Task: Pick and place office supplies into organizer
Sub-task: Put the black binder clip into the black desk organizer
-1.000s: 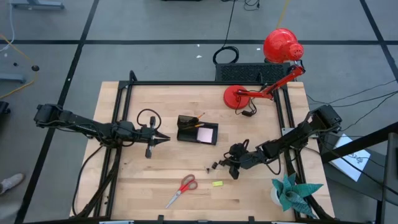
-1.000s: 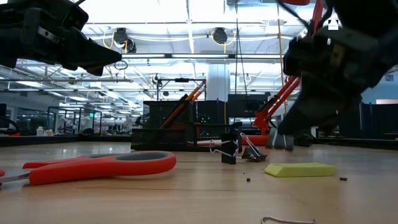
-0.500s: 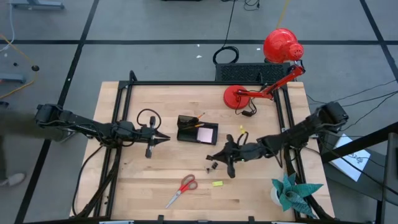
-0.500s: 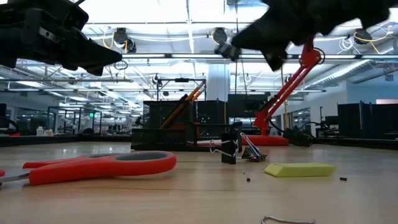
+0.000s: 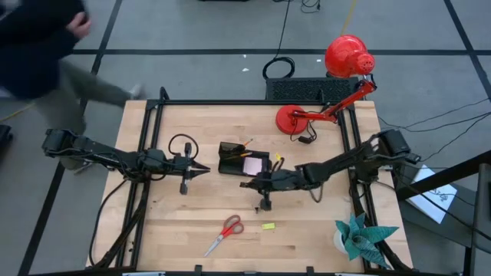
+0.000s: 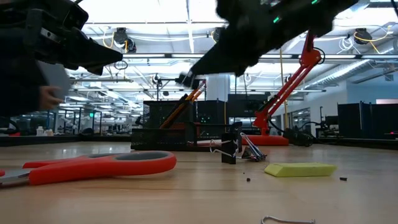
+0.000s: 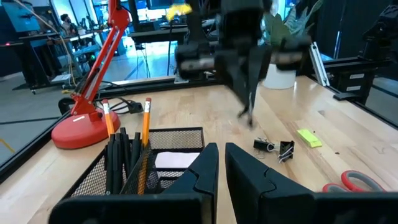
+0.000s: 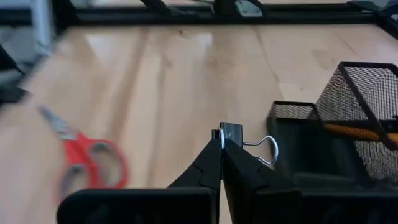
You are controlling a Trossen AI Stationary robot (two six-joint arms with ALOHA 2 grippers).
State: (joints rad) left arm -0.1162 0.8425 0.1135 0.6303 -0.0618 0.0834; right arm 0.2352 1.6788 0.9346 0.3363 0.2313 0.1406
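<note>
The black mesh organizer (image 5: 230, 162) stands mid-table with orange pencils (image 7: 147, 118) and a pink pad (image 5: 253, 165) inside. My right gripper (image 5: 245, 184) hovers just off its near edge, shut on a small black binder clip (image 8: 233, 132). More black clips (image 7: 273, 147) lie on the wood, with a yellow piece (image 5: 268, 226) and red-handled scissors (image 5: 225, 232) lying flat nearer the front edge. My left gripper (image 5: 203, 170) waits left of the organizer, shut and holding nothing. My right gripper pinches the clip's black body (image 8: 230, 133) between the free ends of its two fingers. One wire handle (image 8: 264, 149) sticks out sideways toward the organizer. The fingers come from the table's right, slanting down, and the clip hangs clear of the table.
A red desk lamp (image 5: 307, 115) stands at the far right and a teal paper plant (image 5: 360, 234) at the near right corner. A person (image 5: 38, 38) moves past the table's far left corner. Bare wood lies left of the scissors.
My right gripper has risen from the clips and travelled toward the table's left and far side, up to the organizer's near edge, rolling its wrist as it went, with a clip in its fingers. A person has come into view at the far left.
</note>
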